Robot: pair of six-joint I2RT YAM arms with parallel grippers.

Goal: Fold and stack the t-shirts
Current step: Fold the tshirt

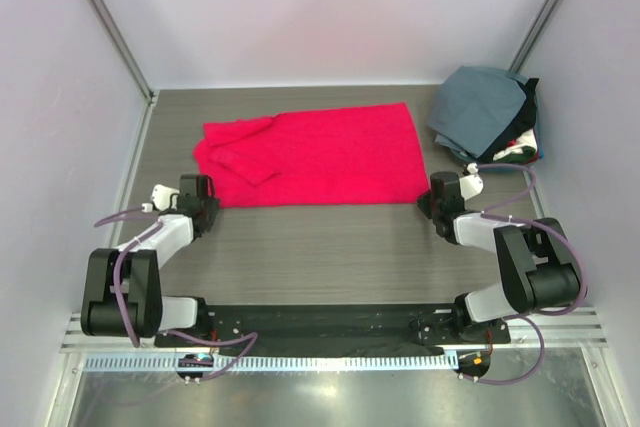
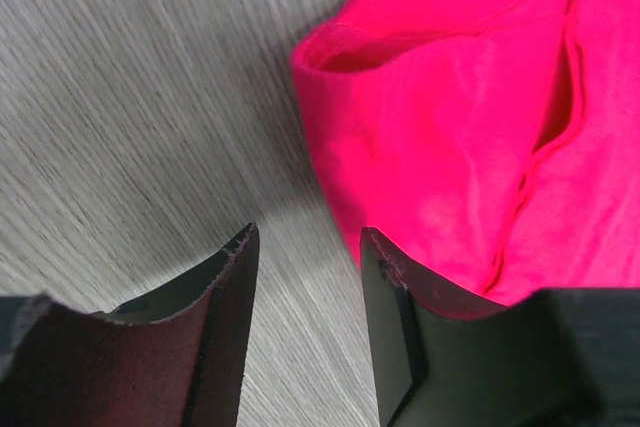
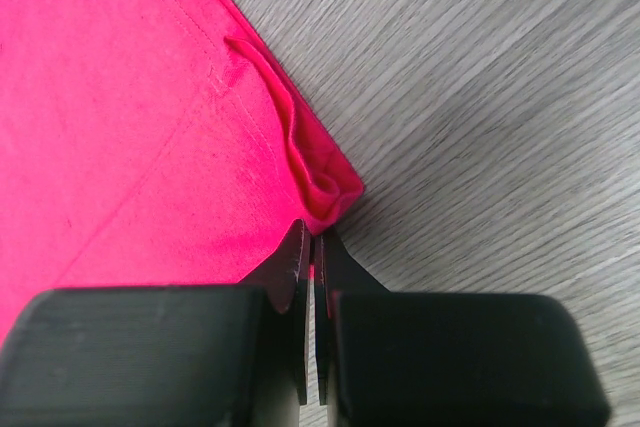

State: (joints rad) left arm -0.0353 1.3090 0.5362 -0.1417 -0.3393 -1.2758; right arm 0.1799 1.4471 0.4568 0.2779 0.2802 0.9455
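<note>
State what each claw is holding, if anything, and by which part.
The right claw is shut on the red t-shirt, pinching its near right corner. The left claw stands open at the shirt's near left edge, gripping nothing.

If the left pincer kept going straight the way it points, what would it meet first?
Probably the red t-shirt: its edge lies just ahead of the left pincer. Bare table shows in its gap, so on a steep downward line wood might come first; depth is unclear.

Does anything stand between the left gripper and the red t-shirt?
Nothing visible does. The left gripper hangs with its jaws apart over bare table, and the red t-shirt lies right beside one finger.
</note>
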